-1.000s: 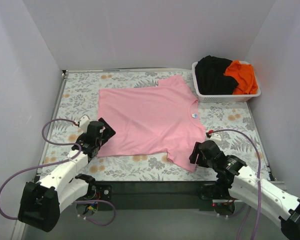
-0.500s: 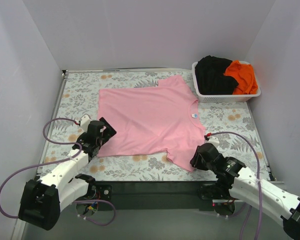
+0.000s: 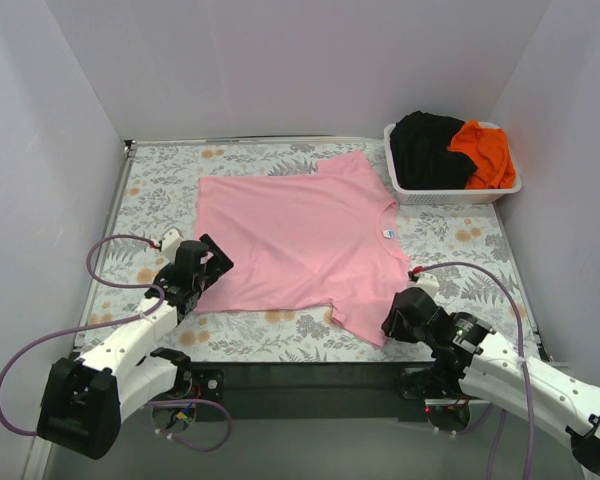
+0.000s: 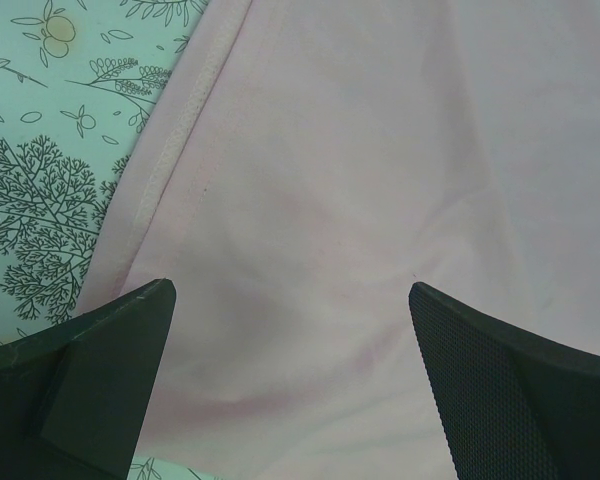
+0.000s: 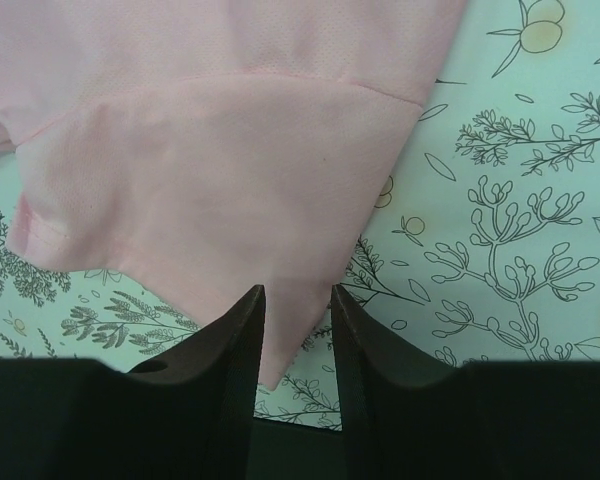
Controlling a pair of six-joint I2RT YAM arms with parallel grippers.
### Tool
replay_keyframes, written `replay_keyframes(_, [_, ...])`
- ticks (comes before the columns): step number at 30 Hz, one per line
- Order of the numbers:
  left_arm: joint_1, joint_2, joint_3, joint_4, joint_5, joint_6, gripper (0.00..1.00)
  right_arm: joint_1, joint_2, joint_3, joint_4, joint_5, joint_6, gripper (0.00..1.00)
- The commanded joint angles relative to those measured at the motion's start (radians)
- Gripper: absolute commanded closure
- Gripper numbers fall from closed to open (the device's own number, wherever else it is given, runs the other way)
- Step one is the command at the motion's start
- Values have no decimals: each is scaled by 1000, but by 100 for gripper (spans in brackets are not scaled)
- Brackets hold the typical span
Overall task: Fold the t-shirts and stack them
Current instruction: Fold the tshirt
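Right gripper [image 5: 297, 292] jaws narrowed around the sleeve corner of one pink shirt [image 3: 300, 235], slim gap showing, can't tell if gripped. Left gripper [image 4: 291, 290] spread wide over its hem. Pink shirt flat on table [image 3: 160, 190]. One black shirt [image 3: 425, 145] and one orange shirt [image 3: 485, 150] in one basket [image 3: 450, 193].

This is a robot test booth in a lab. Plain white panels [image 3: 280, 60] close in the table [image 3: 310, 375] on its left, far and right sides. A leaf-printed cloth [image 3: 160, 190] covers it. Two robot arms, left [image 3: 130, 345] and right [image 3: 500, 360], trailing looped purple cables [image 3: 20, 360], are bolted at the near edge.
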Motion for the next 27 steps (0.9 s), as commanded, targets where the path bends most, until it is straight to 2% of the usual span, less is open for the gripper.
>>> replay_keyframes(1, [-5,-15,2,13,-2,9,2,18,19,45,-29,30,27,71])
replay_keyframes(10, [-5,-4,5,19,4,12,2,128,26,25,-43,25,115,72])
replay_keyframes(16, [-5,-10,2,19,6,17,2,220,104,40,-43,80,178,72])
replay_keyframes(22, [-5,-25,-4,18,4,21,2,249,138,49,-43,120,204,72])
replay_keyframes(26, [-7,-22,-6,19,3,20,2,251,126,34,-40,123,215,76])
replay_keyframes(27, [-7,-21,-4,19,3,20,2,251,123,30,-40,123,215,86])
